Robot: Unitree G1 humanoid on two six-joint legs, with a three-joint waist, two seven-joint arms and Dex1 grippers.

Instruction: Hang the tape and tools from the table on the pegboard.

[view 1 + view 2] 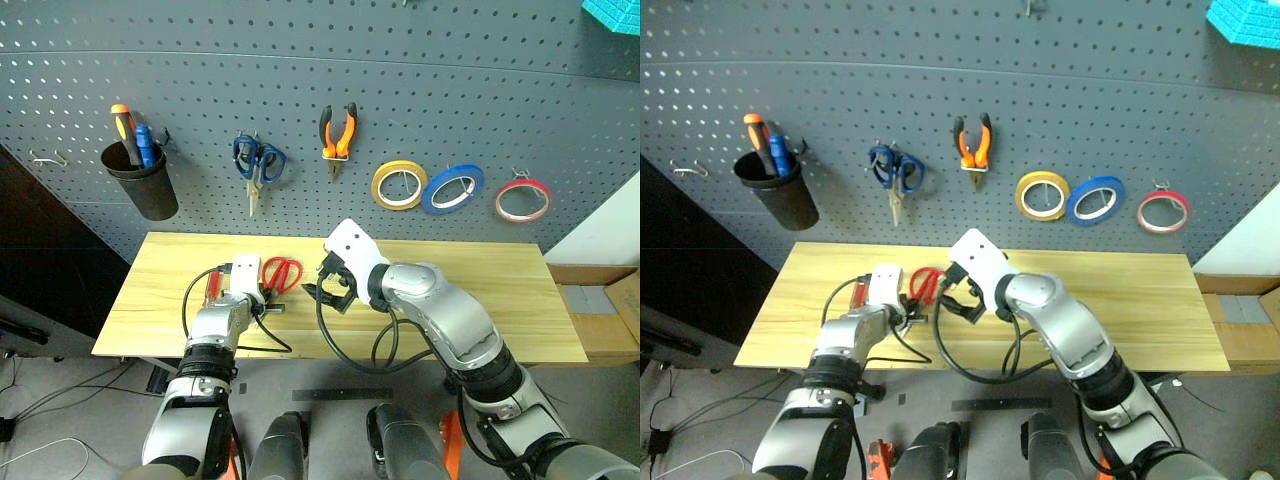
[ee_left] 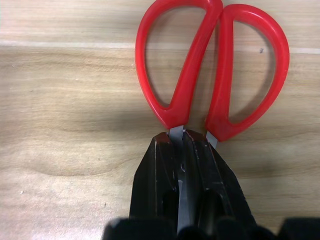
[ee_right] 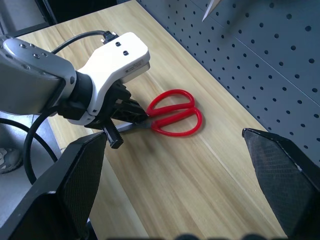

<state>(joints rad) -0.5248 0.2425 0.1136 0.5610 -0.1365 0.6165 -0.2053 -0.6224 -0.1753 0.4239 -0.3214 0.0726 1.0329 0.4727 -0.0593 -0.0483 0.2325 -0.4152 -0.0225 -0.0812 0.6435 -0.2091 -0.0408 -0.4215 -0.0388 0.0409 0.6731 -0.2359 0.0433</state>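
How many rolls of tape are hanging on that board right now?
3, in a row on the pegboard, right of the hanging pliers: the yellow roll, then the blue ring of tape, then the red roll farthest right.

the two head views look forward and down from above the arms, taking in the whole worktop (image 1: 480, 290) and the pegboard (image 1: 400, 90) behind it from a middling distance. the left wrist view sits very close over the wood, looking along the left hand (image 2: 186, 150) at the red scissors (image 2: 210, 65). the right wrist view looks from farther back, sharing those scissors, that hand and the pegboard's lower edge.
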